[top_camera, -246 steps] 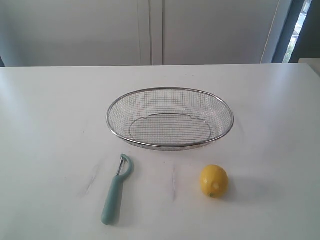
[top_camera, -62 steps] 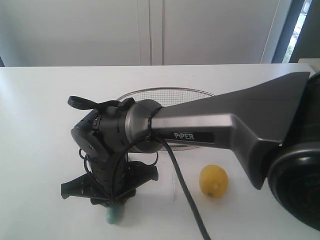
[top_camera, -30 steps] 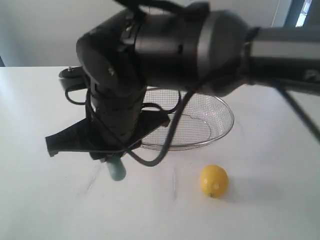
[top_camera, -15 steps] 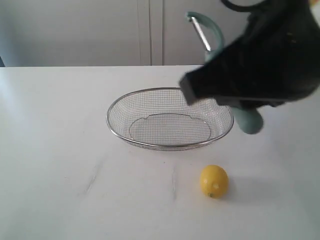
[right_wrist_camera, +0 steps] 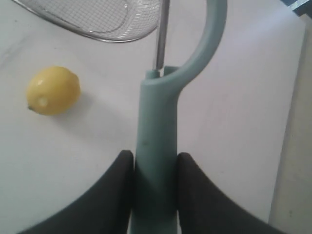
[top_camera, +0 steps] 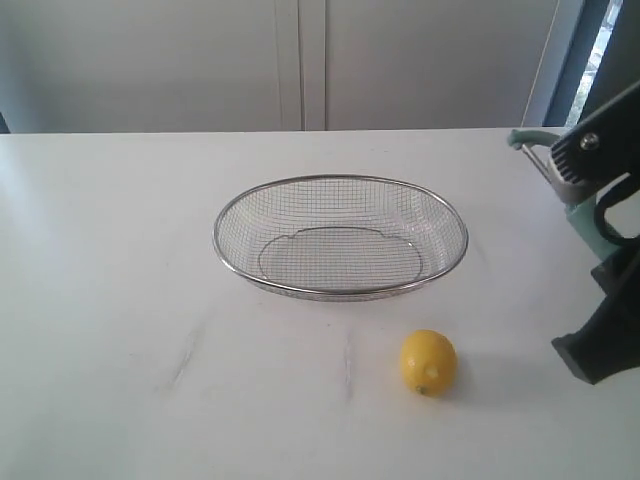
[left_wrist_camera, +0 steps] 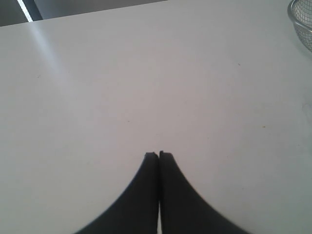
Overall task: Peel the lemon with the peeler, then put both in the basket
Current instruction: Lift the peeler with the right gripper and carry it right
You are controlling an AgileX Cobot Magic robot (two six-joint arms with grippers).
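Observation:
The yellow lemon [top_camera: 428,362] lies on the white table in front of the wire basket [top_camera: 340,293], apart from it. At the table's right edge, my right gripper [top_camera: 605,235] is shut on the teal peeler [top_camera: 582,212], held off the table with its head [top_camera: 530,140] pointing toward the basket. In the right wrist view the peeler's handle [right_wrist_camera: 158,122] is clamped between both fingers [right_wrist_camera: 122,168] of my right gripper [right_wrist_camera: 155,161], with the lemon [right_wrist_camera: 52,90] and basket [right_wrist_camera: 97,19] beyond. My left gripper [left_wrist_camera: 159,155] is shut on nothing over bare table.
The white table [top_camera: 120,250] runs back to a pale wall with cabinet doors. The left wrist view catches only a bit of the basket's rim [left_wrist_camera: 298,19] at its corner. My left arm does not show in the exterior view.
My right arm picked the peeler up from the front left of the table and carried it up and over the basket to the right edge. Lemon and basket have not moved.

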